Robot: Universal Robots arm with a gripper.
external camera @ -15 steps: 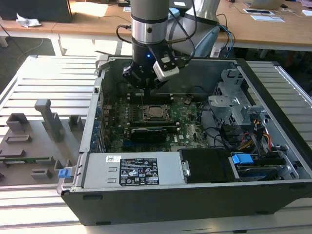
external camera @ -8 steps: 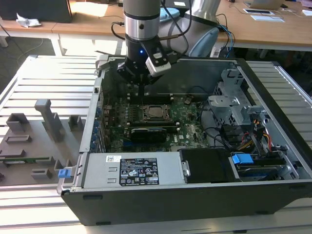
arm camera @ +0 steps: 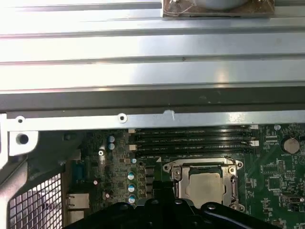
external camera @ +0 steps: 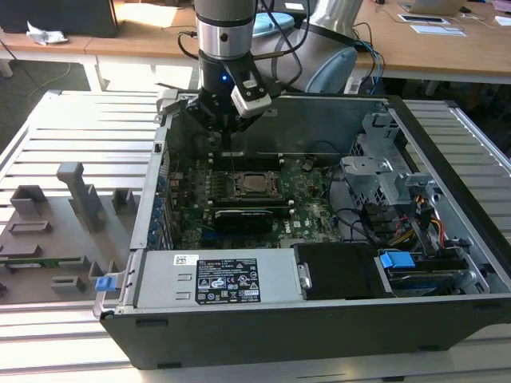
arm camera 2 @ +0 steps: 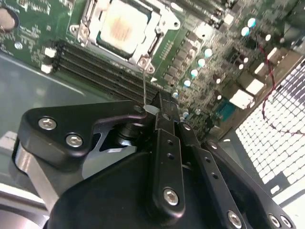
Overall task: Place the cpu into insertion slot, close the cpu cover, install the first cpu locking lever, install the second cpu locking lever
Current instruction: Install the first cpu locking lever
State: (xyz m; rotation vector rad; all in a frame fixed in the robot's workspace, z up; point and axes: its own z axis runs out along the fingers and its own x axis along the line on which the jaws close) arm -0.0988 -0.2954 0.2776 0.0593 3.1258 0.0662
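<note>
Since the cpu (arm camera: pixel 205 185) lies flat in the socket (external camera: pixel 276 185) with the cover (arm camera: pixel 233 183) down around it, the step in hand looks to be a lever (arm camera 2: pixel 144 86); which of the two I cannot tell. The gripper (arm camera 2: pixel 161 102) hangs over the board (external camera: pixel 315 199) inside the case (external camera: pixel 335 120), just above the socket's corner by the memory slots (arm camera 2: pixel 102 64); its fingers are drawn close together and seem to pinch the lever's free end, though the black fingers partly hide the contact itself.

To do this well, I judge, the grip belongs at the tip, where the thin wire gives most leverage; the path should follow an arc about the lever's foot rather than a straight push, since a wire this slight could bend or slip out; the pinch should be firm yet let the wire turn within it; the cover must lie flat beneath.

The lever stands nearly upright in the exterior view; its long axis runs from its foot at the socket's corner up to the fingers, with the free end pointing away from the board. The cpu faces metal top up, showing through the cover's window; being square, it has no long axis to speak of.
</note>
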